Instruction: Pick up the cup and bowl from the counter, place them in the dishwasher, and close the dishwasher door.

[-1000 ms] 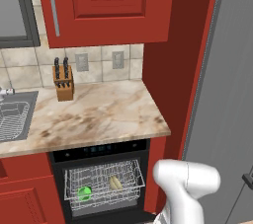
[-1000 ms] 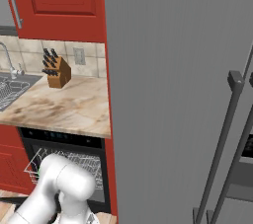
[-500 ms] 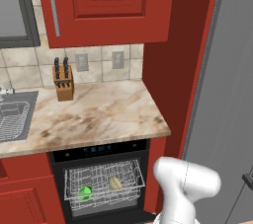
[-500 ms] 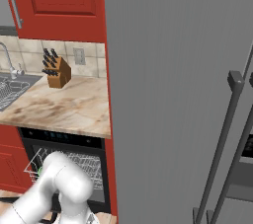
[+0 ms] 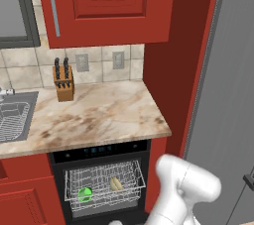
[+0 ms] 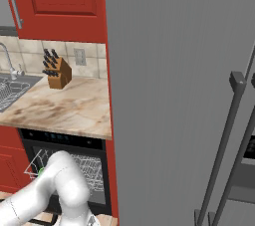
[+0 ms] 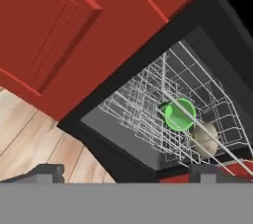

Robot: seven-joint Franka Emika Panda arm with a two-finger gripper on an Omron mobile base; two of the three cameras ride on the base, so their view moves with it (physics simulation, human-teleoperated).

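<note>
The dishwasher (image 5: 101,149) under the counter (image 5: 99,115) stands open, its wire rack (image 5: 104,184) pulled out. The green cup (image 5: 85,194) lies in the rack's left part, and the olive-tan bowl (image 5: 116,184) sits to its right. The hand view, rolled, looks from low down at the rack (image 7: 148,104), with the cup (image 7: 179,114) and the bowl (image 7: 205,138) inside. The dishwasher door (image 7: 116,136) hangs down, flat and dark, under the rack. My gripper (image 7: 126,174) is open and empty, some way short of the door's edge. In the right base view my arm hides most of the rack (image 6: 92,168).
A knife block (image 5: 64,83) stands at the back of the counter, a steel sink (image 5: 12,115) to its left. A tall grey fridge (image 6: 174,95) fills the right side. A red cabinet door (image 7: 49,30) is left of the dishwasher, above the wood floor (image 7: 29,139).
The arm has swung to the left. The cup and the bowl stay in the rack, and the gripper stays open.
</note>
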